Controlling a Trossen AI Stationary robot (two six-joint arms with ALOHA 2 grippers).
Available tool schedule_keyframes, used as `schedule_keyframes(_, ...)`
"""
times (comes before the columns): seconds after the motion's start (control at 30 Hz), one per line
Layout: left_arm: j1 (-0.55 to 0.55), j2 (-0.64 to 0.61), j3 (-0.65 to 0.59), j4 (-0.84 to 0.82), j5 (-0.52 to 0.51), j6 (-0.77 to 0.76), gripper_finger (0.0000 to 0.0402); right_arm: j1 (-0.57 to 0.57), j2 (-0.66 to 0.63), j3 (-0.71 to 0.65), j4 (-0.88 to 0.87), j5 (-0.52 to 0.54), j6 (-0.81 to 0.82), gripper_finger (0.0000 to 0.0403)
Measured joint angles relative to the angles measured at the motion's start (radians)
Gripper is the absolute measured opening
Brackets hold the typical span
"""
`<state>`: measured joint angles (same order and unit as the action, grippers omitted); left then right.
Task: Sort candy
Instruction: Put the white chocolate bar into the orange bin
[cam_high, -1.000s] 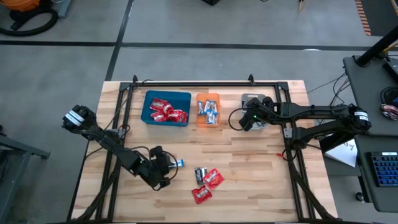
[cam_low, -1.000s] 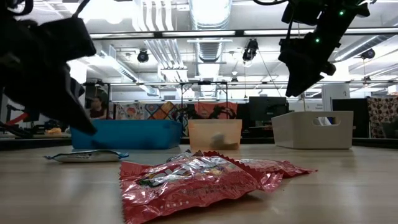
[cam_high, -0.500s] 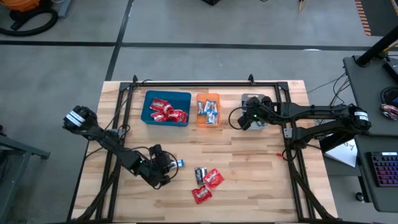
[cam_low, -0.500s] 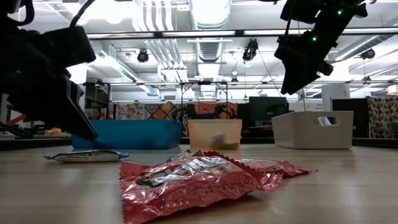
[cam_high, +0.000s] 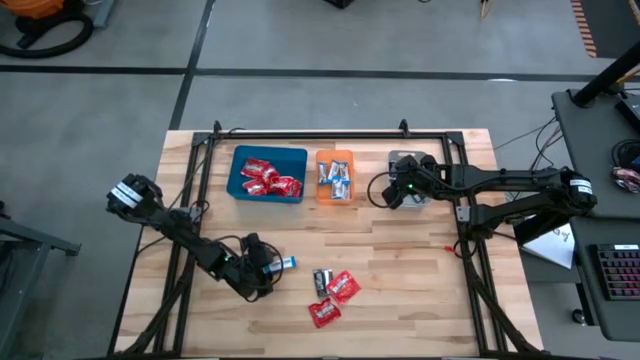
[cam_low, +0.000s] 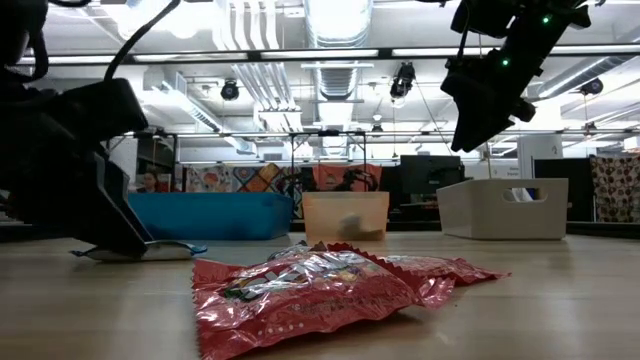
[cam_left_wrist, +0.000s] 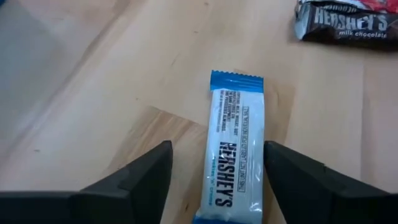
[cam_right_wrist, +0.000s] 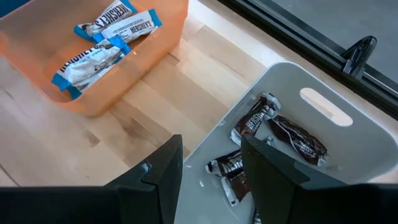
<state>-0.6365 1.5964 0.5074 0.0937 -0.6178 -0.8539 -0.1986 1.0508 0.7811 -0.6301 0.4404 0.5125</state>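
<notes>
A blue-and-white candy (cam_left_wrist: 235, 149) lies flat on the wooden table. My left gripper (cam_left_wrist: 217, 180) is open, low over the table, with one finger on either side of the candy's near half and a gap only to the left one. In the high view this gripper (cam_high: 264, 270) is at the table's near left, and the candy (cam_high: 286, 263) is just right of it. A dark candy (cam_high: 321, 281) and two red candies (cam_high: 343, 288) (cam_high: 323, 314) lie farther right. My right gripper (cam_right_wrist: 211, 171) is open and holds nothing. It hangs over the near rim of the white tray (cam_right_wrist: 323, 81).
At the far side stand the blue tray (cam_high: 240, 186) with red candies, the orange tray (cam_high: 335, 198) with blue-and-white ones and the white tray (cam_high: 407, 156) with dark ones. A black frame (cam_high: 300, 132) borders the table. Bare wood lies at the near right.
My left gripper has come down from above the table until its fingers are at the tabletop around the blue-and-white candy. The candy has stayed where it was.
</notes>
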Motion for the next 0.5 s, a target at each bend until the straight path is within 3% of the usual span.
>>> schedule_keyframes(0.23,-0.006,0.060,-0.029,0.088,-0.021,0.018,0.0201,0.000,0.000,0.000,0.000,0.000,0.003,0.0155)
schedule_keyframes(0.5,-0.006,0.091,0.003,0.091,-0.014,0.105,0.0084,0.000,0.000,0.000,0.004,0.000,0.003,0.0155)
